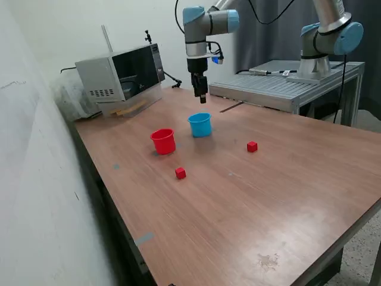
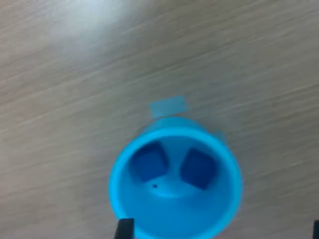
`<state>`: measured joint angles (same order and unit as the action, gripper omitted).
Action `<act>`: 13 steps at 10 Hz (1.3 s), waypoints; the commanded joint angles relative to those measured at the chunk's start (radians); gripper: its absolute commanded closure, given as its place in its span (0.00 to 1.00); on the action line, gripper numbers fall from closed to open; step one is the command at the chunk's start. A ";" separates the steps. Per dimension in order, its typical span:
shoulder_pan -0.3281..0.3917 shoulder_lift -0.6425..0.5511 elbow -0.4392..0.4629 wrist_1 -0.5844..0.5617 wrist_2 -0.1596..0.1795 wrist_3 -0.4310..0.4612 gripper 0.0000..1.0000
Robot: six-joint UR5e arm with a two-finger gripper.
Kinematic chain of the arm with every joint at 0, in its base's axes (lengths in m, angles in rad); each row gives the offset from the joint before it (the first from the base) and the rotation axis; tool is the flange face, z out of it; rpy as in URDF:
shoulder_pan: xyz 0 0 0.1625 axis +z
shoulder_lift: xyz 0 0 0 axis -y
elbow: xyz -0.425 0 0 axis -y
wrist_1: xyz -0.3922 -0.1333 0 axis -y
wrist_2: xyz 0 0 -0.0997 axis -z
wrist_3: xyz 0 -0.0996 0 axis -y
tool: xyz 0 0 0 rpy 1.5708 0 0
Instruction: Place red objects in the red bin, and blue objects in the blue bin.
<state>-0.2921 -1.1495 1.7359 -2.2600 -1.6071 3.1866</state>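
Two blue cubes point(image 2: 149, 162) inside blue cup point(image 2: 119, 169).

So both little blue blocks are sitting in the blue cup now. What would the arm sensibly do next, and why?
Probably swing over to one of the red cubes, perhaps the one nearest the red cup. The blue cup already holds both blue cubes, and the pincer hangs above it, apparently carrying nothing. Both red cubes, including the other, lie out on the table.
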 commanded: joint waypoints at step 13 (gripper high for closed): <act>0.335 0.063 0.103 -0.139 0.055 0.009 0.00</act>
<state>0.0403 -1.1333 1.8394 -2.3634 -1.5529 3.1949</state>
